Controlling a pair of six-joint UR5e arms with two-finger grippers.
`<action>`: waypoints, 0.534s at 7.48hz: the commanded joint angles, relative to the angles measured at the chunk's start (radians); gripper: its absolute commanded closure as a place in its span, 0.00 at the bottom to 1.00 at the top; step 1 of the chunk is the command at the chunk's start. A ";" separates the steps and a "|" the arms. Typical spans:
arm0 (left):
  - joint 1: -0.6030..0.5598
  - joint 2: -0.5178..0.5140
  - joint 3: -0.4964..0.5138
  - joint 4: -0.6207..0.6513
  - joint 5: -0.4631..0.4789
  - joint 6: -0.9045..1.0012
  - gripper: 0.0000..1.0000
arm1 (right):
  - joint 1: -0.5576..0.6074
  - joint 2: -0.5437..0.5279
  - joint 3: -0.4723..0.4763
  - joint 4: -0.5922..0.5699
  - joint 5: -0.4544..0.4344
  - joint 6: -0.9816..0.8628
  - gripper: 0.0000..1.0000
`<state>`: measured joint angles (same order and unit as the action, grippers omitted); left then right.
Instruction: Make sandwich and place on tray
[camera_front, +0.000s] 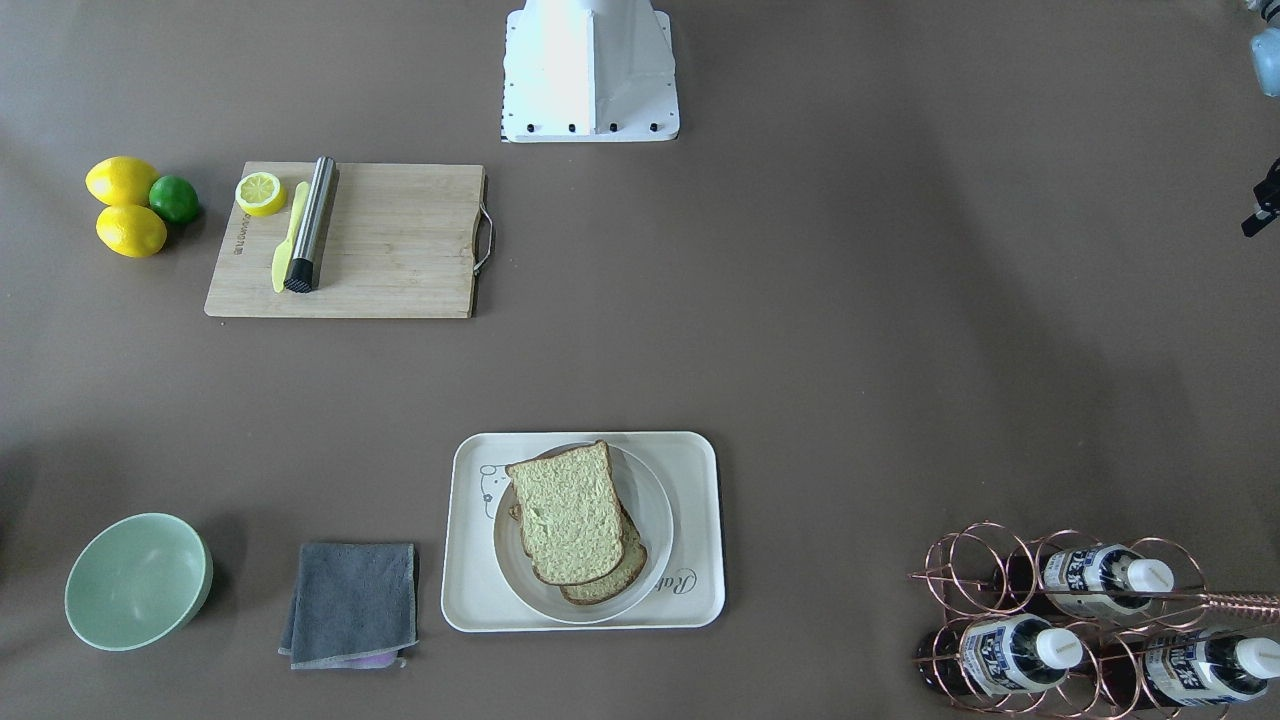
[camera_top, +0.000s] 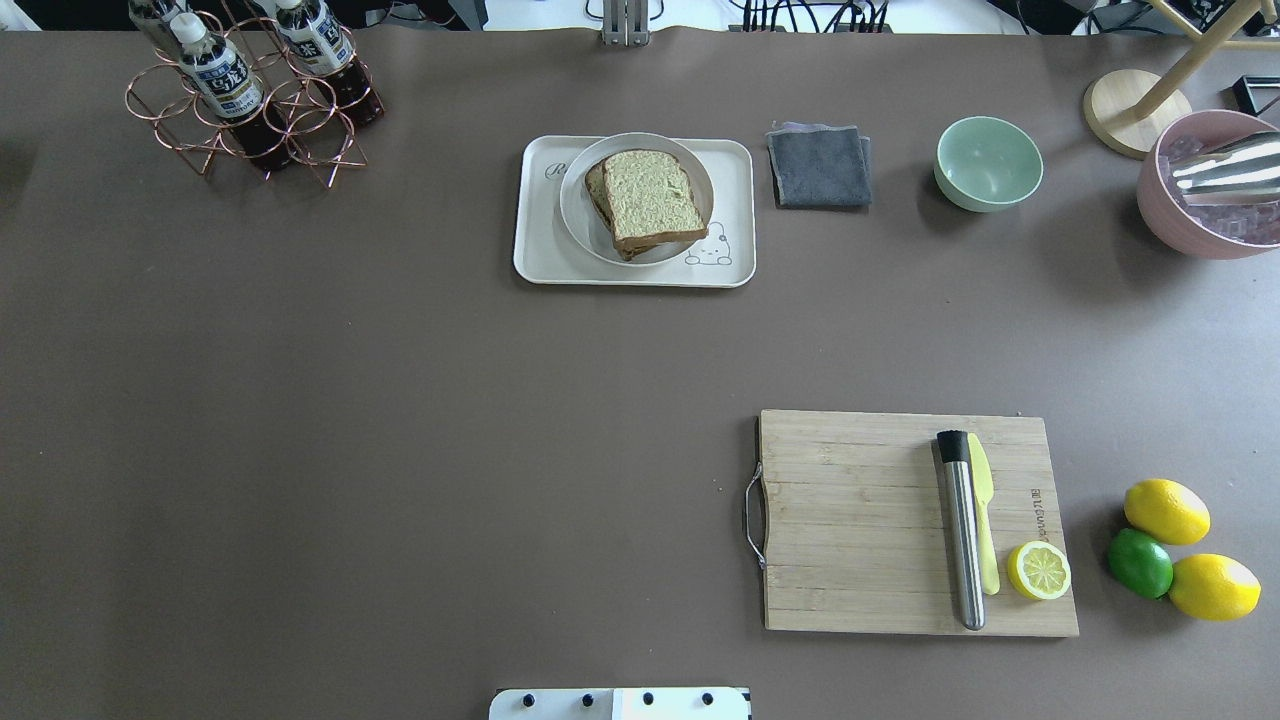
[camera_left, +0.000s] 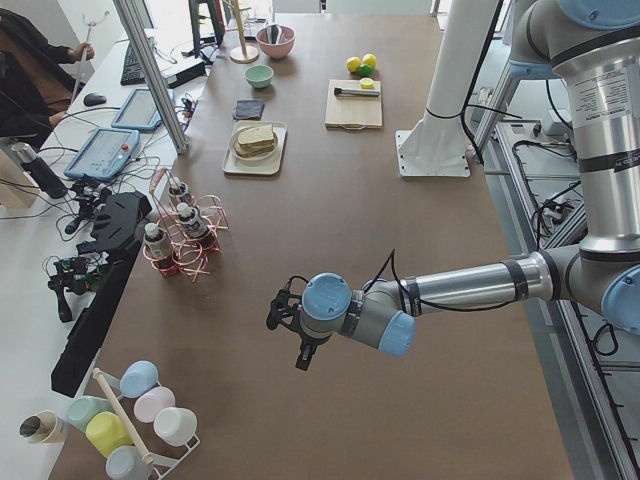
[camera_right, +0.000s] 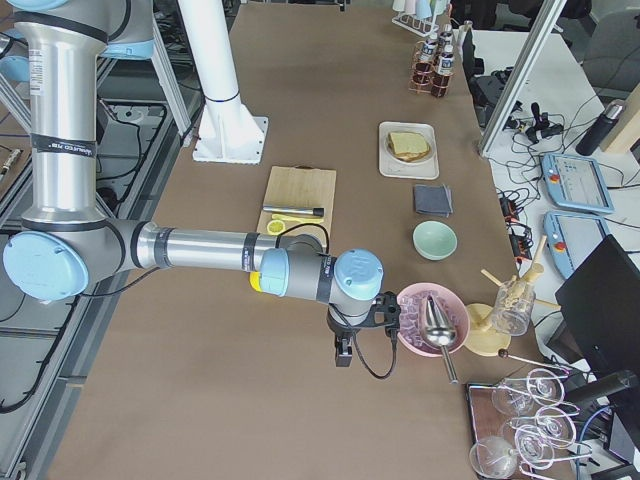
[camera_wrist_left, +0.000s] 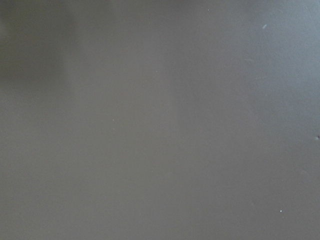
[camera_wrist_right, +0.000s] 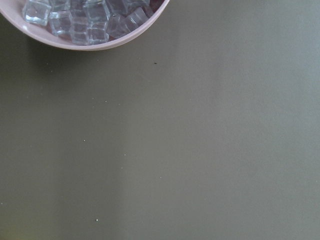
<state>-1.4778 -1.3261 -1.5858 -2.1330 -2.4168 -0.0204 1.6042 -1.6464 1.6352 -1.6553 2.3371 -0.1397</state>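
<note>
The sandwich (camera_front: 570, 515) is two slices of greenish-tan bread with dark crust, stacked on a round white plate (camera_front: 650, 500). The plate stands on the cream tray (camera_front: 690, 600). No egg shows. The stack also shows in the overhead view (camera_top: 650, 200) on the tray (camera_top: 540, 250). My left gripper (camera_left: 303, 360) hangs over bare table, far from the tray. My right gripper (camera_right: 343, 358) hangs beside a pink bowl (camera_right: 430, 318). I cannot tell whether either is open or shut. Neither wrist view shows fingers.
A wooden cutting board (camera_top: 860, 520) bears a steel muddler (camera_top: 962, 530), a yellow knife and a half lemon (camera_top: 1039, 570). Two lemons and a lime (camera_top: 1140, 562) lie beside it. A grey cloth (camera_top: 820, 165), a green bowl (camera_top: 988, 162), the pink ice bowl (camera_top: 1200, 190) and a bottle rack (camera_top: 250, 100) stand along the far edge.
</note>
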 joint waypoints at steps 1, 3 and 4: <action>-0.059 -0.013 -0.111 0.260 -0.013 0.074 0.02 | 0.013 0.008 0.005 0.000 0.005 -0.006 0.00; -0.058 -0.019 -0.251 0.466 -0.002 0.127 0.02 | 0.008 -0.003 0.011 0.000 -0.007 -0.006 0.00; -0.055 -0.018 -0.263 0.491 0.013 0.179 0.02 | 0.006 -0.004 0.012 0.000 -0.012 -0.005 0.00</action>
<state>-1.5351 -1.3434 -1.7928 -1.7324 -2.4206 0.0853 1.6138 -1.6450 1.6447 -1.6557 2.3353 -0.1456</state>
